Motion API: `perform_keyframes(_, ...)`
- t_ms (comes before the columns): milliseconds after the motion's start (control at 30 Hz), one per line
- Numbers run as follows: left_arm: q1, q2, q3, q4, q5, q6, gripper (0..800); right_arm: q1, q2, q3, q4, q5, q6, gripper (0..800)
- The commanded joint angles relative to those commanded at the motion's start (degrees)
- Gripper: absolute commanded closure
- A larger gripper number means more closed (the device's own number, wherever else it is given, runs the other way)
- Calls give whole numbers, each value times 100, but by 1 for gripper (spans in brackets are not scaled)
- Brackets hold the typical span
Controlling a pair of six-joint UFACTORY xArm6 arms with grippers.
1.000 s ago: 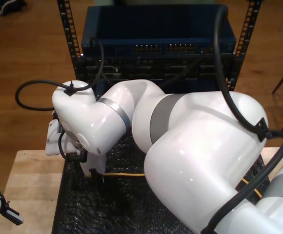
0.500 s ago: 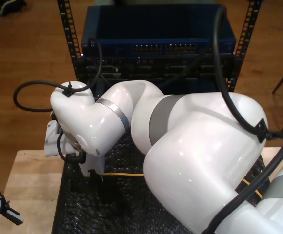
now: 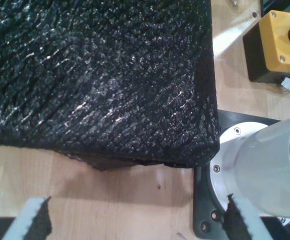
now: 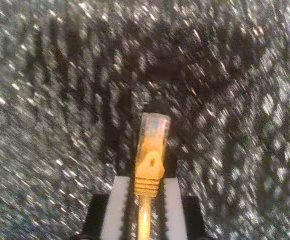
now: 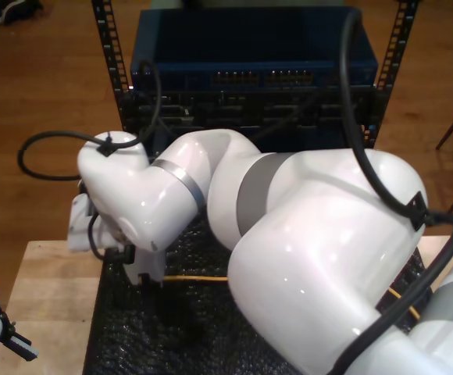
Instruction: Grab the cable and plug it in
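**Cable clamped in 2nd gripper, plug out front over mat**

You've got my second gripper (image 4: 145, 210) closed on the cable (image 4: 150, 165): ribbed pale pads (image 4: 119, 207) press the orange strain-relief boot from both sides, w/ the thin cord running back between them. The clear, boxy plug (image 4: 155, 129) sticks out past the fingertips, at 12 o'clock from the pads, above the mat (image 4: 45, 100). Mat reads as black, bumpy, glittery bubble-type sheet; view is blurred, so can't tell if the plug touches it.

In the exterior view the cable (image 5: 199, 277) shows as a thin yellow line across the mat (image 5: 133, 336), running from under the glossy white rounded arm (image 5: 304, 258) toward 9 o'clock, ending at the gripper (image 5: 144, 280) under the wrist. A second short bit shows near 4 o'clock, by a thick black hose.

My first gripper (image 3: 135, 220) is spread wide, nothing between its serrated light pads (image 3: 32, 215). It hangs over the pale wood table (image 3: 110, 195), just off the mat's rounded corner (image 3: 205, 145). Near it: a round metal arm base (image 3: 265, 165) on a black plate, and a yellow box (image 3: 282, 40) w/ red button.

At 12 o'clock in the exterior view stands a dark blue rack unit (image 5: 250, 55) w/ rows of ports.
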Motion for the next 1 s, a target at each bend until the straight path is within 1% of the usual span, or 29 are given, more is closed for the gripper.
perform_keyframes(100,0,0,0,0,9,0,0,0,0,0,-9,0,0,736)
perform_keyframes(300,0,0,0,0,9,0,0,0,9,9,-9,0,-26,791)
perform_keyframes(467,0,0,0,0,18,0,0,0,0,26,0,9,-114,796)
perform_keyframes(700,0,0,-18,0,70,9,0,-62,-202,35,53,26,-624,796)
perform_keyframes(900,-18,9,-62,-9,79,0,0,-404,-387,105,105,44,-914,796)
perform_keyframes(1000,-26,35,-62,-62,88,0,0,-545,-475,237,149,53,-1081,796)
